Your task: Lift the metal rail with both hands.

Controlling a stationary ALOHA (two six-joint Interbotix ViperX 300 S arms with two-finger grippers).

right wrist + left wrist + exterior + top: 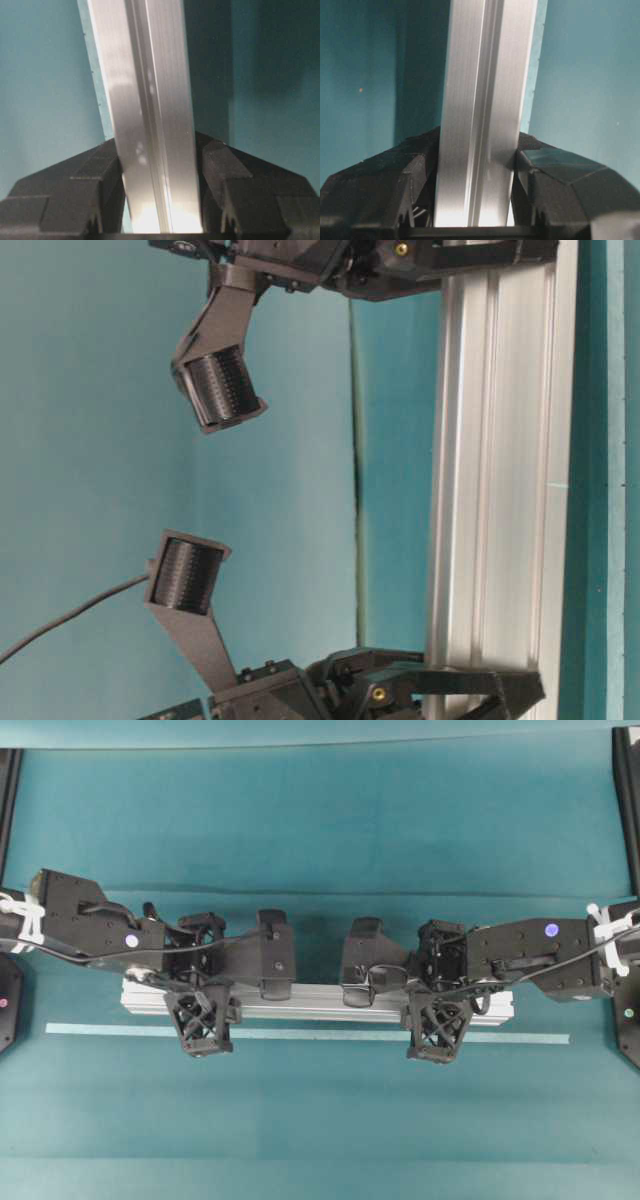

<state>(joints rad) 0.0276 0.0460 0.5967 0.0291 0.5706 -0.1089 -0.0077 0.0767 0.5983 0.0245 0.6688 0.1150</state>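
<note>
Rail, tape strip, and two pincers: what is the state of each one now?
Metal rail: level, gripped near both ends.
Left pincer: shut on the rail.
Right pincer: shut on the rail.
Tape strip: flat on the table, beside the rail.

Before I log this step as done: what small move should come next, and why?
Probably raise both arms together, slowly and evenly. The left gripper and right gripper each have jaws closed on the metal rail, one near each end, so a level lift should keep it from tilting.

Grooved silver metal rail [318, 1000] — level, lengthwise across the cloth
</note>
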